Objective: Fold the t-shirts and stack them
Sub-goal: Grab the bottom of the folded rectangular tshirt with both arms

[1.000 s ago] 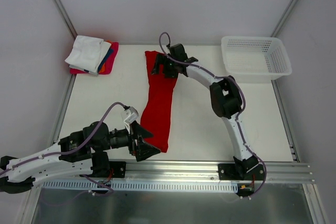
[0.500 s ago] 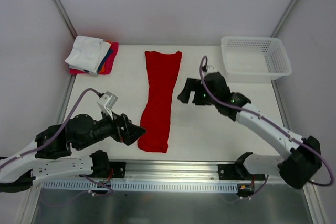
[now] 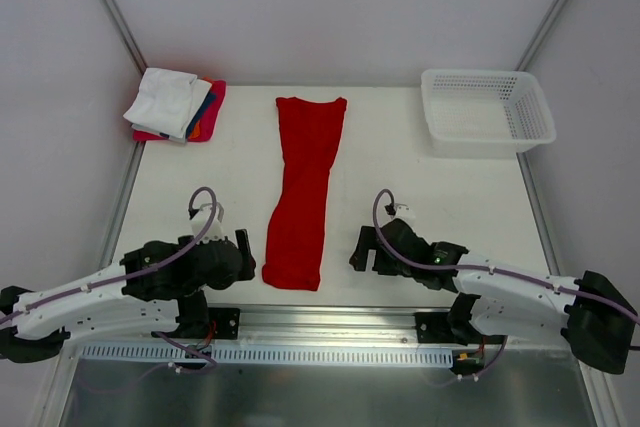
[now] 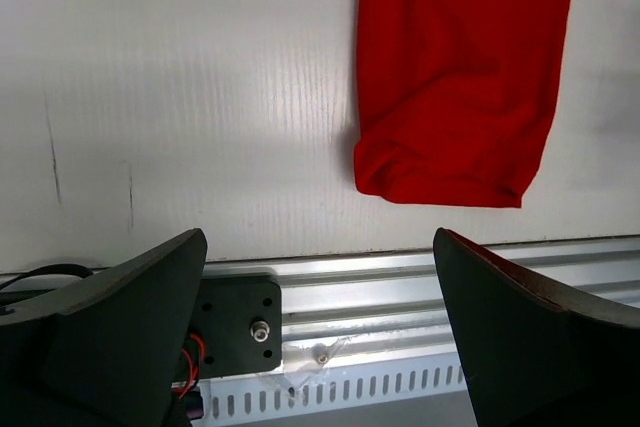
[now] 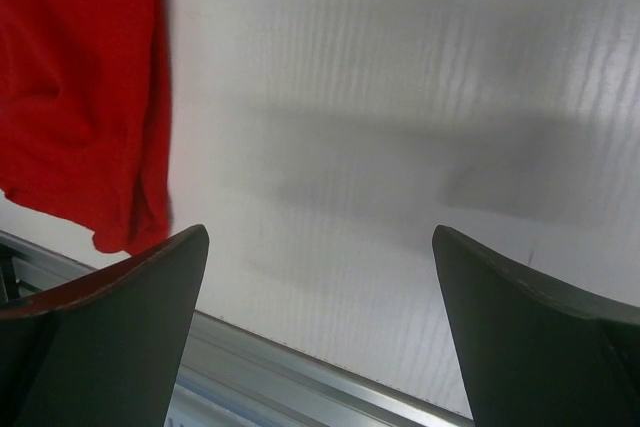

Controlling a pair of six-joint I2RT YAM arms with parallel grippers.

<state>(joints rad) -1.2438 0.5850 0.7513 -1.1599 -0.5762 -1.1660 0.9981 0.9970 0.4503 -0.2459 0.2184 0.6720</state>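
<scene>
Likely risking a bunched, crooked fold of the bright red t-shirt (image 3: 305,192), lying as a long narrow strip down the middle of the bench (image 3: 200,177) with its near hem just short of the front rail (image 3: 330,322): pinching only the top layer, or catching the two near corners unevenly, and so dragging the cloth askew. Flanking that hem with the left pincer (image 3: 243,259) and the right pincer (image 3: 362,252), both gaping wide, holding nothing, touching no cloth. Leaving the stack of folded shirts (image 3: 175,105) waiting at the far left corner.

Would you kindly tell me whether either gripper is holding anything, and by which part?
Nothing is held. The left gripper and the right gripper both stand open and empty, either side of the red t-shirt.
</scene>
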